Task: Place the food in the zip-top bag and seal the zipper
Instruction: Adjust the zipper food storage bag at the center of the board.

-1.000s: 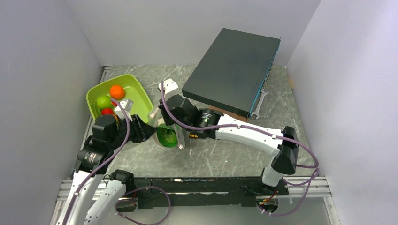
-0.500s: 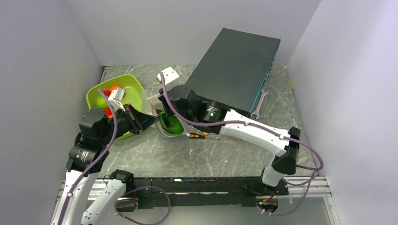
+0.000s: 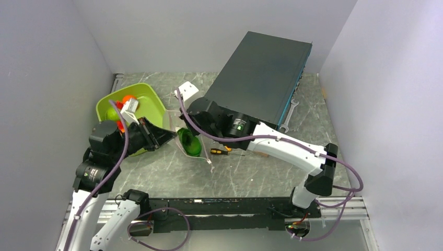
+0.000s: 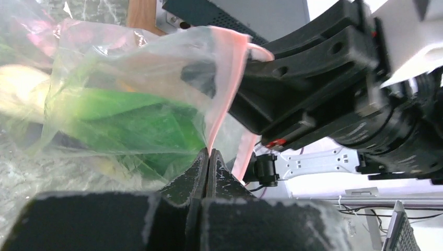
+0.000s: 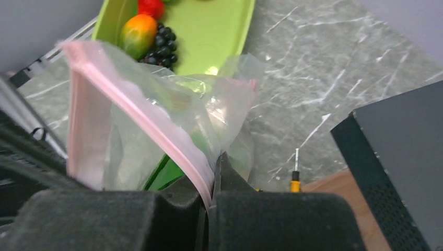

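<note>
A: Grip status?
B: Both clamped tight, no gap at the fingers. left gripper (image 4: 209,157) has the zipper (image 4: 225,83) nipped at its tips. right gripper (image 5: 213,180) pinches the same pink strip further along.
A: Where's the bag?
B: zip-top bag (image 3: 201,152) hangs between the two arms, held by its mouth, body sagging toward the table (image 3: 251,172). Can't tell if the bottom touches. It's just right of the lime-green tray (image 3: 156,97).
A: Mouth?
B: Looks open. Wrist views show two pink lips apart, not pressed together. The strip's long axis runs roughly gripper to gripper, slack and bowed.
A: Contents?
B: leafy greens (image 4: 130,125) inside, nothing else I can make out. Film is clear, crumpled and floppy, so I'd expect it to fold wherever it isn't held.
A: What's left?
B: In the tray: black grapes (image 5: 163,44), yellow-red fruit (image 5: 138,29), red fruit (image 5: 151,6), orange fruit (image 3: 127,99), green apple (image 3: 112,114).
A: Who fetches?
B: My read: left arm. The tray sits right behind its gripper, and the right arm is across the bag from it. Letting go drops that lip though, so the right would have to hold the mouth up alone. Sealing not started. screwdriver (image 3: 220,151) beside the bag isn't ours.
</note>
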You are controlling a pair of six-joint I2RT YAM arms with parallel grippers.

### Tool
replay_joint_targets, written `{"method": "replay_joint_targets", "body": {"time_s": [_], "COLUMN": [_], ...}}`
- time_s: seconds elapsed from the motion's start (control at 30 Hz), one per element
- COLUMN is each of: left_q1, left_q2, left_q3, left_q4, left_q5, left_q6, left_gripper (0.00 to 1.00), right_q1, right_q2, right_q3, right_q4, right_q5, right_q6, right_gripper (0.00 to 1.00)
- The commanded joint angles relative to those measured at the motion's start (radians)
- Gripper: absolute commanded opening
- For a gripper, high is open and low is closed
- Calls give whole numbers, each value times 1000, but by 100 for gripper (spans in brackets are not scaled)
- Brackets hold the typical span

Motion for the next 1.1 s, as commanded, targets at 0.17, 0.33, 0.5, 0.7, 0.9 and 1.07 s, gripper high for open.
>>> {"method": "replay_joint_targets", "body": {"time_s": [0.17, 0.33, 0.5, 0.7, 0.9, 1.07], "left_q1": [7, 8, 51, -1, 0, 1], "left_q2": [-13, -8, 128, 21, 219, 278], "left_q3": [-164, -63, -128, -28, -31, 78], "left_q4": [262, 115, 184, 207, 148, 150], "left_q5": [144, 54, 202, 44, 138, 94], "left_q6": [-122, -22, -33, 4, 66, 105], "left_gripper": [0, 0, 0, 0, 0, 0], "right_q1": [-15, 2, -22, 3, -8, -18], "right_q2": [20, -134, -162, -328, -226, -179], "right_q3": [116, -28, -151, -325, -360, -305], "right_q4": [-137, 55, 118, 293, 354, 443], "right_q5": [-12, -115, -21, 35, 65, 134], "right_q6": [18, 39, 48, 5, -11, -143], "right_gripper": [0, 0, 0, 0, 0, 0]}}
